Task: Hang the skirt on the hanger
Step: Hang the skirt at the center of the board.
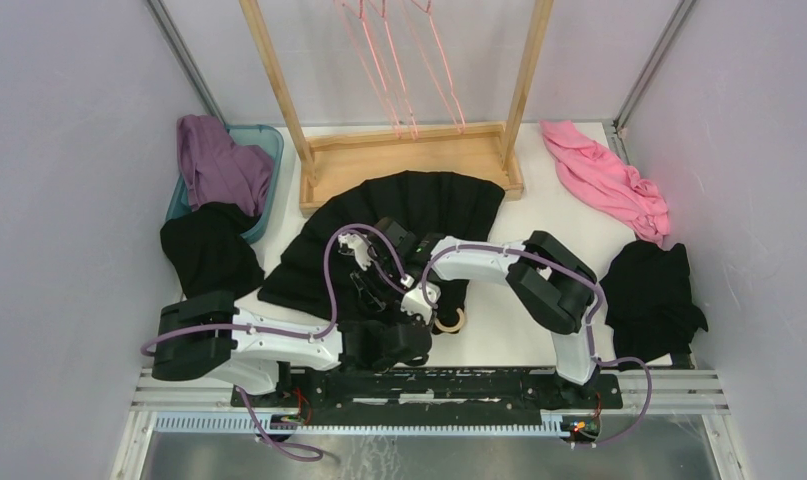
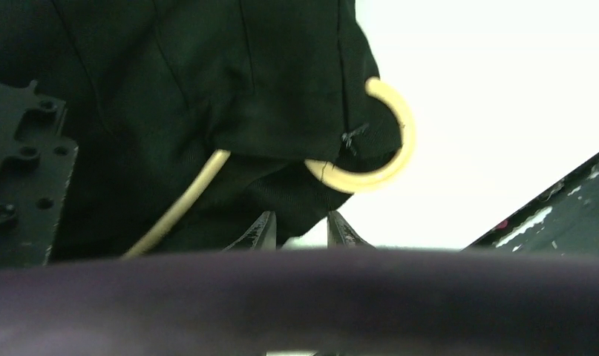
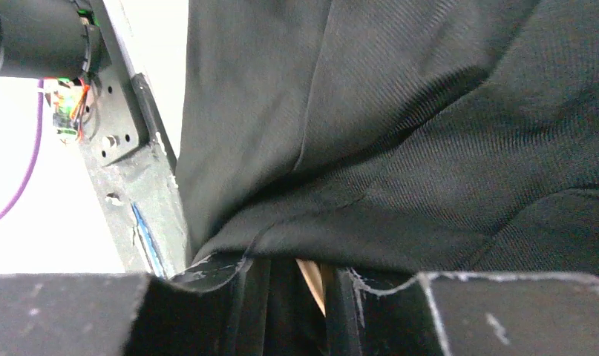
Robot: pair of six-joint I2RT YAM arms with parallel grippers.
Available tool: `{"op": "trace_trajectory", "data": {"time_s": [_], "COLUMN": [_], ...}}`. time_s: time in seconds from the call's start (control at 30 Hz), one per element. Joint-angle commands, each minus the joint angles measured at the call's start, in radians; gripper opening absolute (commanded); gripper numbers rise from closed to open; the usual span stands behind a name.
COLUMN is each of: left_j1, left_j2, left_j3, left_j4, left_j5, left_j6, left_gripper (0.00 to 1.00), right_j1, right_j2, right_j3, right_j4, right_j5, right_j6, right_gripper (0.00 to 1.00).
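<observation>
Bench: white bench (image 1: pixel 569 205) between pale walls is carrying a wooden rack (image 1: pixel 409 160) at its far edge, with thin pink wire hangers (image 1: pixel 399 60) hanging there, their tops cut off by the frame.
Skirt: the skirt (image 1: pixel 429 200) is lying fanned out at mid-bench, its hem reaching the rack's base and its near end disappearing under both arms.
Hanger: the hanger (image 2: pixel 389 148) is lying mostly hidden by the skirt's near end; only its round hook and a stretch of one arm are peeking out.
Left hand: the left hand (image 2: pixel 303 231) is hovering near the hook, fingers parted with nothing between them; a blurred dark band is hiding everything behind the tips.
Right hand: the right hand (image 3: pixel 292 297) is straddling skirt cloth and a pale sliver of hanger; whether it is pinching them cannot be told.
Edges: a pink garment (image 1: pixel 609 180) and a black garment (image 1: pixel 654 295) are lying at right; a teal bin (image 1: pixel 264 140) is sitting at left, half covered by purple cloth (image 1: pixel 219 160).
</observation>
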State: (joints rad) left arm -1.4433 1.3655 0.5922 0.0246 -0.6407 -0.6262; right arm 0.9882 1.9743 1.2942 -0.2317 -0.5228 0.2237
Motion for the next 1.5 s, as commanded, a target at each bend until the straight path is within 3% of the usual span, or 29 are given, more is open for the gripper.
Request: {"op": "trace_trajectory", "data": {"time_s": [0.0,0.03,0.1,0.2,0.5,0.7,0.8,1.2,1.47], "left_j1": [-0.051,-0.051,-0.051,-0.051,-0.057,-0.060,-0.061,-0.068,-0.068], "left_j2": [-0.044,-0.051,-0.063,-0.073,-0.101,-0.173,-0.229,-0.448,-0.535], "left_j3": [0.070,0.065,0.054,0.037,0.053,0.084,0.079,0.124,0.156], "left_j4": [0.200,0.199,0.195,0.183,0.164,0.116,0.084,-0.359,-0.679], "left_j5": [0.028,0.028,0.024,0.008,0.012,0.056,0.083,-0.150,-0.293], "left_j6": [0.098,0.096,0.089,0.075,0.091,0.108,0.100,-0.091,-0.349], "left_gripper": [0.39,0.39,0.39,0.40,0.40,0.40,0.40,0.40,0.42], "right_j1": [0.009,0.007,0.000,-0.016,-0.042,-0.041,-0.043,-0.031,0.089], "right_j2": [0.010,0.002,-0.005,-0.017,-0.132,-0.174,-0.244,-0.539,-0.572], "right_j3": [0.095,0.102,0.126,0.141,0.065,0.140,0.092,-0.175,-0.273], "right_j4": [0.080,0.053,-0.011,-0.080,-0.103,-0.370,-0.397,-0.321,-0.242], "right_j5": [0.023,0.047,0.062,0.083,0.168,0.277,0.287,0.317,0.314], "right_j6": [0.024,0.030,0.050,0.090,0.112,0.019,0.017,0.064,0.121], "right_gripper": [0.36,0.38,0.57,0.63,0.65,0.69,0.70,0.70,0.66]}}
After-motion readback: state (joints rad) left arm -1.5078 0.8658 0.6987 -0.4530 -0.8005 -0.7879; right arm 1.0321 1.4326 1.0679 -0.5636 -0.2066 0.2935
